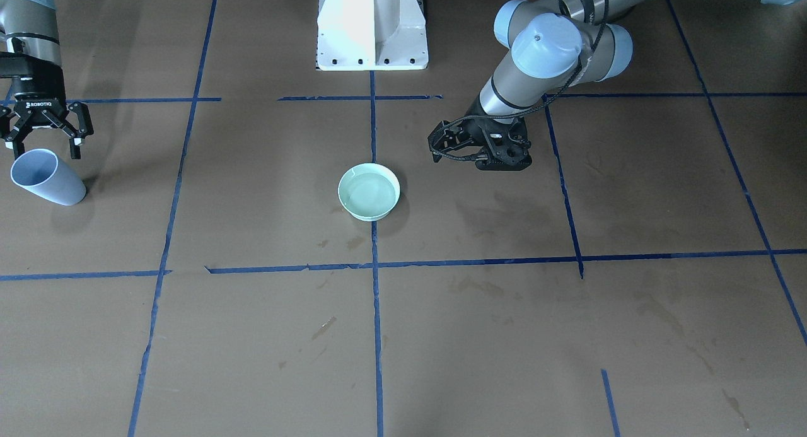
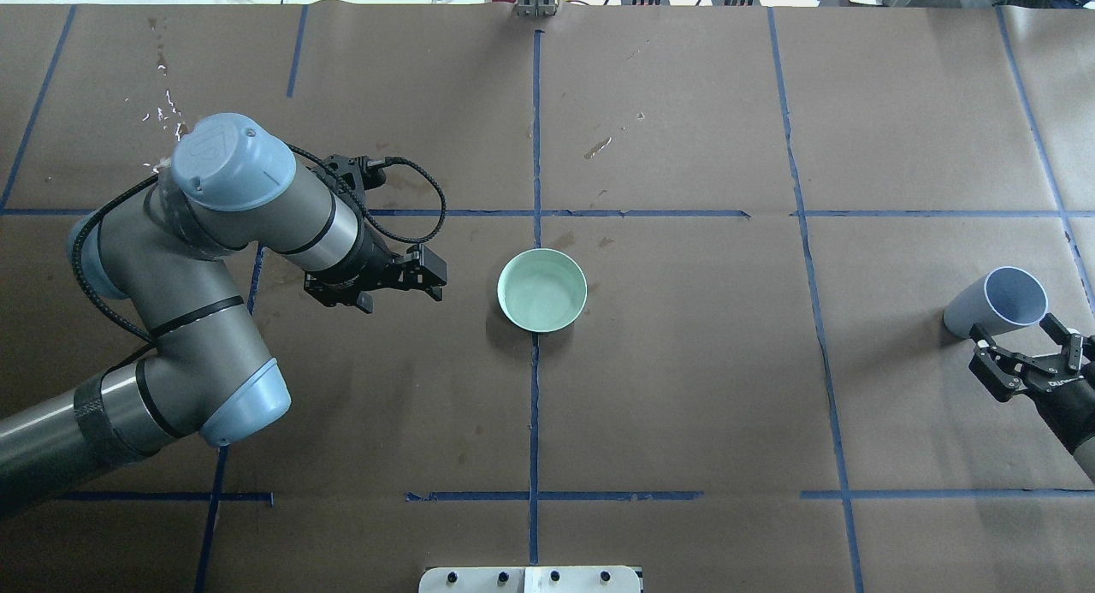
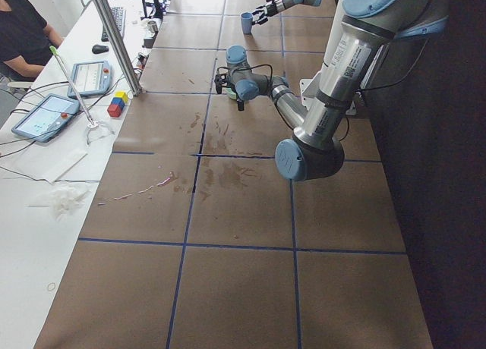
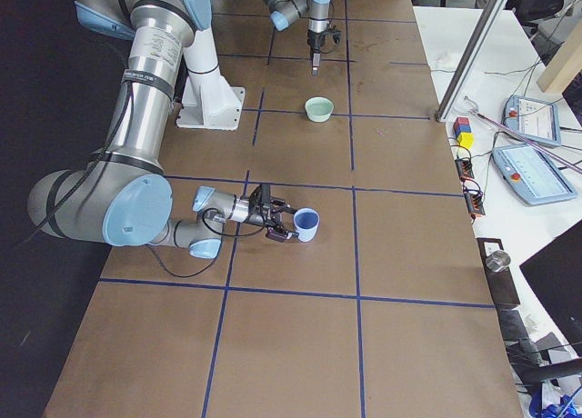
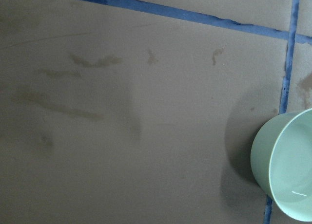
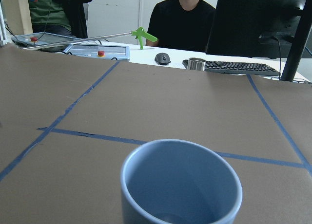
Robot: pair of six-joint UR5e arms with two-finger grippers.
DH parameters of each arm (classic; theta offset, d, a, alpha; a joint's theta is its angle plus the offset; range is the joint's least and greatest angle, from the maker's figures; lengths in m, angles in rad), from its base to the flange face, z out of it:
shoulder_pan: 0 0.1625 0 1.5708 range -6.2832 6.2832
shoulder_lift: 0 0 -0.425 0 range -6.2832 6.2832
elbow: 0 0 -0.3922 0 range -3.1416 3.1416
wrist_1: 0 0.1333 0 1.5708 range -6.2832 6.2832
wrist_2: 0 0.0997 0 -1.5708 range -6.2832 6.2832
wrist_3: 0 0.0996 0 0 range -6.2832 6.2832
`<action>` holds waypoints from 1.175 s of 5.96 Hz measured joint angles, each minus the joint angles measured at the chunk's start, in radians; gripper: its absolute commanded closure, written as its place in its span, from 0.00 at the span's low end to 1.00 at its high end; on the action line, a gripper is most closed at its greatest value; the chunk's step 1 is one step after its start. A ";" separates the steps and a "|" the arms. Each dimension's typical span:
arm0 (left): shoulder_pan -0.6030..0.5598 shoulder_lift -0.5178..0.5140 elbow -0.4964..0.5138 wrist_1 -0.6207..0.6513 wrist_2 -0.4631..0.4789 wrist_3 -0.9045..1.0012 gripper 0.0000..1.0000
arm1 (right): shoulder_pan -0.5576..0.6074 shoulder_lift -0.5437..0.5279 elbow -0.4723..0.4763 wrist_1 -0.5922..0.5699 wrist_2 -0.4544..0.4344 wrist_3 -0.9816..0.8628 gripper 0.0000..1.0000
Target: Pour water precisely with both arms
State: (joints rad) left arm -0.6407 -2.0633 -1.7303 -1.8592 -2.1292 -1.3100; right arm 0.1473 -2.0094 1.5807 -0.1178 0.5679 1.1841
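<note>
"robotiq" in white letters stands on the black right hand [image 1: 45, 142].

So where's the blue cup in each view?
Front-facing: blue cup, left edge.
Overhead: blue cup, right edge.
Exterior left: blue cup, top centre.
Exterior right: blue cup, lower centre.
Left wrist: not in it.
Right wrist: blue cup, bottom centre.
Landmark: open right claw beside it, exterior views.
</note>
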 measured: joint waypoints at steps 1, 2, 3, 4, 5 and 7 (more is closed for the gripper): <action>0.000 0.000 0.000 0.000 0.000 0.000 0.00 | 0.000 0.023 -0.023 0.017 -0.004 0.001 0.02; 0.000 0.000 -0.001 0.000 0.001 0.000 0.00 | 0.000 0.039 -0.041 0.023 -0.005 0.000 0.02; 0.000 0.000 -0.002 0.000 0.001 0.000 0.00 | 0.002 0.047 -0.057 0.028 -0.005 -0.003 0.02; -0.001 0.001 -0.004 0.001 0.001 0.000 0.00 | 0.002 0.050 -0.079 0.048 -0.004 -0.006 0.02; -0.002 0.001 -0.006 0.001 0.002 0.000 0.00 | 0.002 0.052 -0.099 0.072 -0.001 -0.008 0.02; -0.003 0.002 -0.012 0.002 0.010 -0.020 0.00 | 0.001 0.062 -0.109 0.084 0.002 -0.015 0.02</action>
State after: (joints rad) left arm -0.6441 -2.0617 -1.7420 -1.8577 -2.1191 -1.3299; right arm 0.1480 -1.9474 1.4712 -0.0339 0.5703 1.1695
